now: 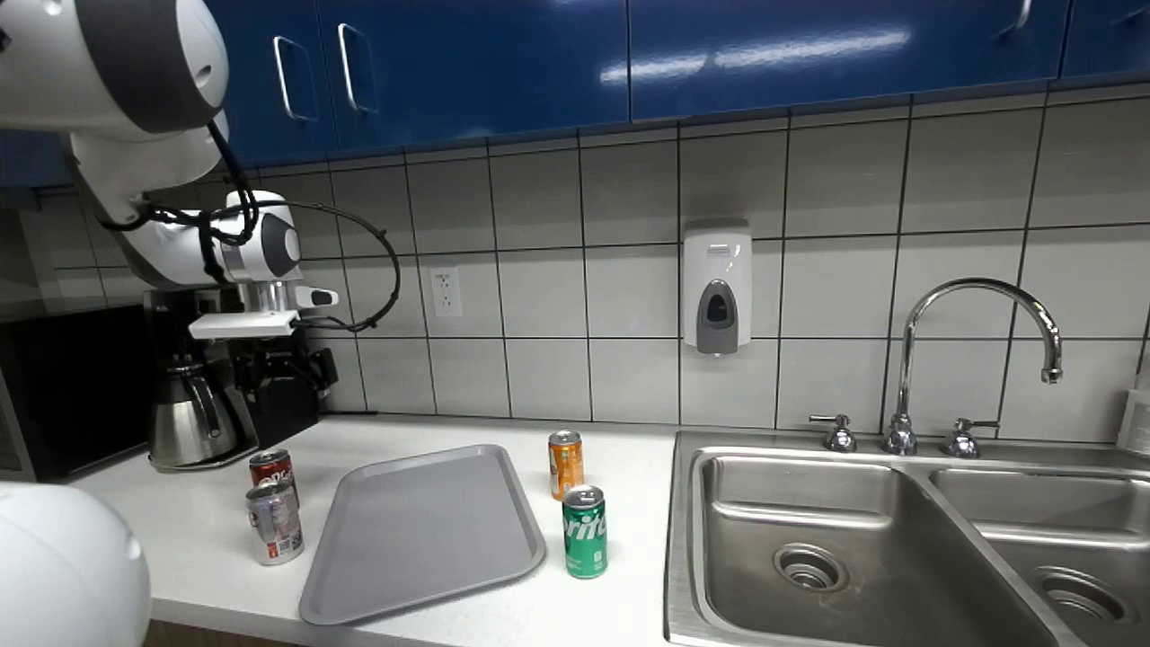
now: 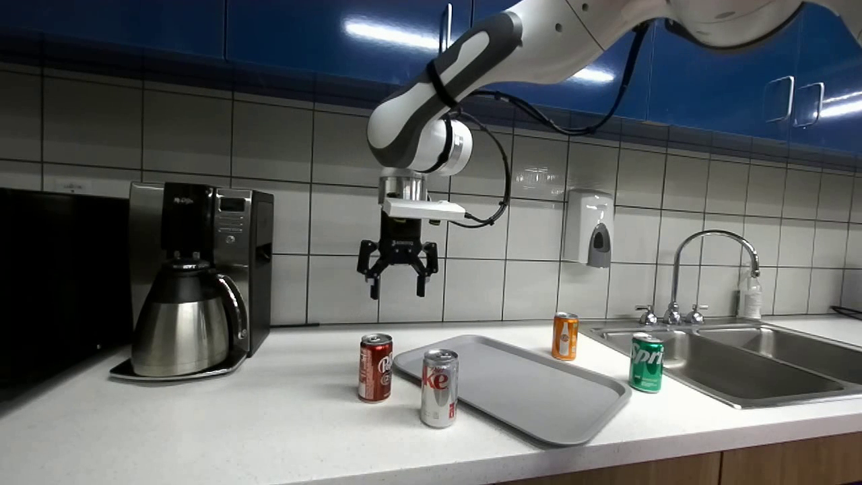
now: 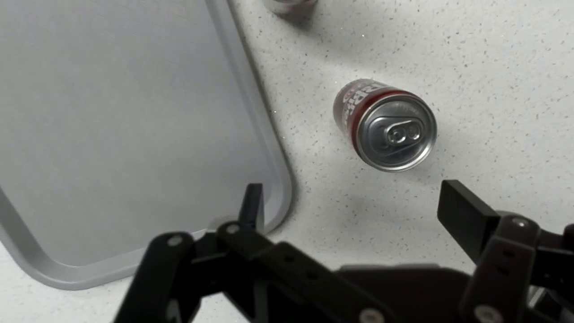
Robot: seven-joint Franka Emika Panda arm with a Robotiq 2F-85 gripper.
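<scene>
Red soda can [image 3: 386, 125] stands upright on the counter [image 2: 236, 431], just beside a corner of the grey tray [image 2: 525, 384] but not on it. Above hangs the pincer [image 2: 397, 289], fingers well apart, gripping and touching nothing; that can is the nearest thing to it. A silver can [image 2: 440, 389] stands near, by the same tray edge, while an orange can [image 2: 565, 335] and a green can [image 2: 646, 364] stand across the tray, toward the sink [image 1: 683, 539]. All four rest on the counter, none lifted. As for room, the tray's raised rim bounds the red can on one side; toward the coffee maker [image 2: 195, 273] a broad stretch of counter runs, and the silver can stands closer to the counter's front edge.
</scene>
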